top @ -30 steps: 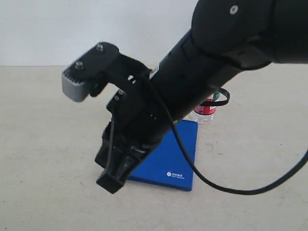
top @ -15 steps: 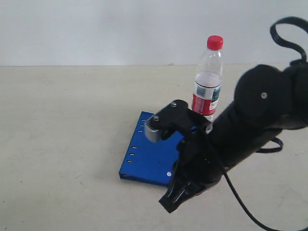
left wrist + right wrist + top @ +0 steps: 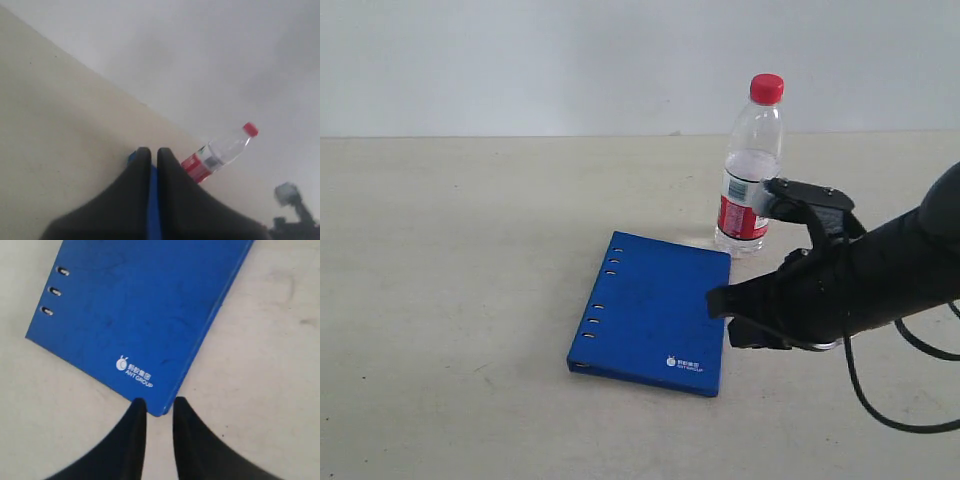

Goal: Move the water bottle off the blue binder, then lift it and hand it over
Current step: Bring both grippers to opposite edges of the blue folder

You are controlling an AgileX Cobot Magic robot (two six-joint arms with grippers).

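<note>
Right gripper [image 3: 159, 407], fingers slightly parted and empty, noses at the logo corner of the blue binder [image 3: 145, 310]; the left gripper [image 3: 154, 156] is pressed together. Beyond the right gripper, the water bottle [image 3: 750, 180] stands upright, just off the binder. One binder, one bottle. Stiff, flat and probably slick, the binder looks best pinched at its edge.

upright water bottle [image 3: 751, 175] beside flat blue binder [image 3: 655, 315], black arm [image 3: 865, 285] near
</note>
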